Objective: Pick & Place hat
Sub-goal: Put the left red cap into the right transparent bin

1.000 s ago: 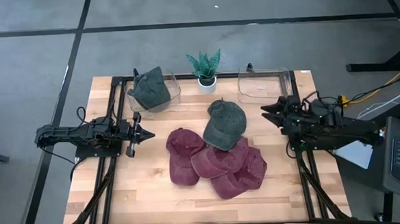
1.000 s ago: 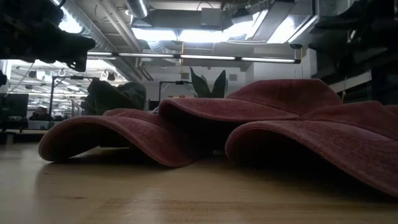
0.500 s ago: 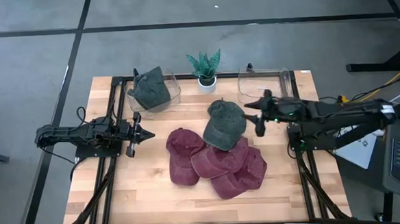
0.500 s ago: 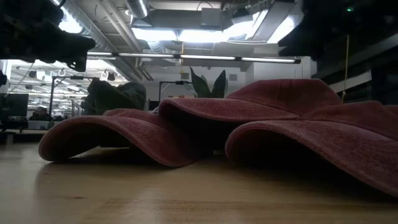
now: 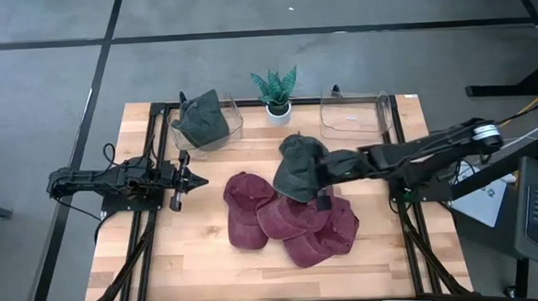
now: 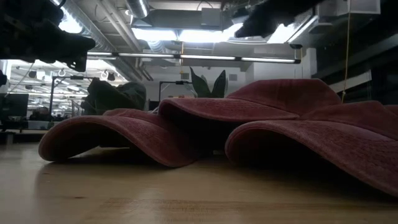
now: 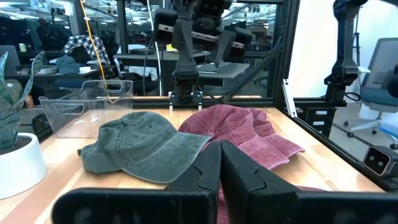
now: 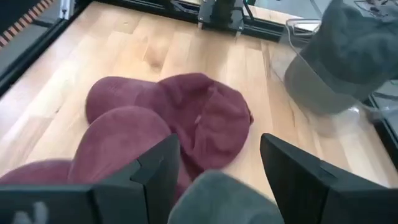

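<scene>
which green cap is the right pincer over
The dark green cloth cap atop the maroon caps, below the open right pincer; the other green cap sits in a clear bin.

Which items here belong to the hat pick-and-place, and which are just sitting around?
Part of the job:
- green hat on the pile, right gripper open over it
- maroon hats
- left bin holding a green hat
- empty right bin

Just lying about:
- potted plant
- left gripper, shut, waiting at the table's left side
</scene>
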You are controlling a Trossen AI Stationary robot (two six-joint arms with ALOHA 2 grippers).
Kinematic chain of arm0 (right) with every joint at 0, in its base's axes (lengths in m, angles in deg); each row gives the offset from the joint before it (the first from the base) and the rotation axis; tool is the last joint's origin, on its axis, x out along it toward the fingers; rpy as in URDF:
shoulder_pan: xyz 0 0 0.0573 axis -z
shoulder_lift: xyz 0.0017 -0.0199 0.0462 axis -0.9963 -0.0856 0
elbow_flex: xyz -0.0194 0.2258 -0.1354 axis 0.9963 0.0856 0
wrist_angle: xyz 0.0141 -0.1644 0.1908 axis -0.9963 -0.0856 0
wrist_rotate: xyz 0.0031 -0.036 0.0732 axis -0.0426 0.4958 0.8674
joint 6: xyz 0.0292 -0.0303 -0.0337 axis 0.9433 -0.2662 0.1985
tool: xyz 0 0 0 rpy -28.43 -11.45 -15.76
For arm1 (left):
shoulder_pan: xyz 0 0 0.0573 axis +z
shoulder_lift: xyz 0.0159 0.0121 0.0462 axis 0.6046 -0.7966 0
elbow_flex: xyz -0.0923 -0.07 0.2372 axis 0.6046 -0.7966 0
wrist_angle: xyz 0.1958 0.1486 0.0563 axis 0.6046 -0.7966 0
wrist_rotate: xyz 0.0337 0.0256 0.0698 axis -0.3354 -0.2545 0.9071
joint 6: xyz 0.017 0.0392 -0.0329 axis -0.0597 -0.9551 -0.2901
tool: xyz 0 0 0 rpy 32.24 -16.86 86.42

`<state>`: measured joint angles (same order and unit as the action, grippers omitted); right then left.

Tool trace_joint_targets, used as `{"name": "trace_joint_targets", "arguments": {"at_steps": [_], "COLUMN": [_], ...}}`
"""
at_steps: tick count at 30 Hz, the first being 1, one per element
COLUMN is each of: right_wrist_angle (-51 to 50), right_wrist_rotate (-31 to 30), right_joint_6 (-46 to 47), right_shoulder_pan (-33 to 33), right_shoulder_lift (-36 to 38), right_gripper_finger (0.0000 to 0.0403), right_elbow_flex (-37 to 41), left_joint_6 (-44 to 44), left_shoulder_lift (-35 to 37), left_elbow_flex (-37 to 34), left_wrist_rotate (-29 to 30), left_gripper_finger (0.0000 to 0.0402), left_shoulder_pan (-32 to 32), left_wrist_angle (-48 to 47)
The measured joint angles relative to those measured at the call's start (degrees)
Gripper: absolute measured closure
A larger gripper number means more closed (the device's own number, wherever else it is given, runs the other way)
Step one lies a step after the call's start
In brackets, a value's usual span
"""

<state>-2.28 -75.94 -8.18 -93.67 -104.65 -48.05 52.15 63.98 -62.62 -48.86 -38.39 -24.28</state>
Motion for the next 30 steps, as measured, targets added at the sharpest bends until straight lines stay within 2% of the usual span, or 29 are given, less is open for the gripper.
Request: {"name": "trace_joint_targets", "arguments": {"at_steps": [8,15,23,30], "right_wrist_angle": [2.88,5.65,7.76,6.71], "right_wrist_rotate": [-0.04,-0.07,-0.06,0.25], "right_joint_6": [-3.63,-3.8,-3.56,-2.11], "right_shoulder_pan": [0.08,2.44,5.1,5.55], "right_shoulder_lift": [-17.66,-29.41,-38.33,-42.2], "right_gripper_finger": [0.0181,0.0181,0.0181,0.0181], "right_elbow_flex": [-10.03,-15.45,-19.29,-22.51], "left_joint_6": [0.0,0.0,0.0,0.0], "left_shoulder_lift": [0.0,0.0,0.0,0.0], "left_elbow_flex": [0.0,0.0,0.0,0.0], "left_wrist_rotate": [0.0,0.0,0.0,-0.02], "left_gripper_finger": [0.0396,0.0396,0.0396,0.0396], "left_shoulder_pan": [0.02,0.02,0.02,0.02], "left_wrist_angle": [0.0,0.0,0.0,0.0]}}
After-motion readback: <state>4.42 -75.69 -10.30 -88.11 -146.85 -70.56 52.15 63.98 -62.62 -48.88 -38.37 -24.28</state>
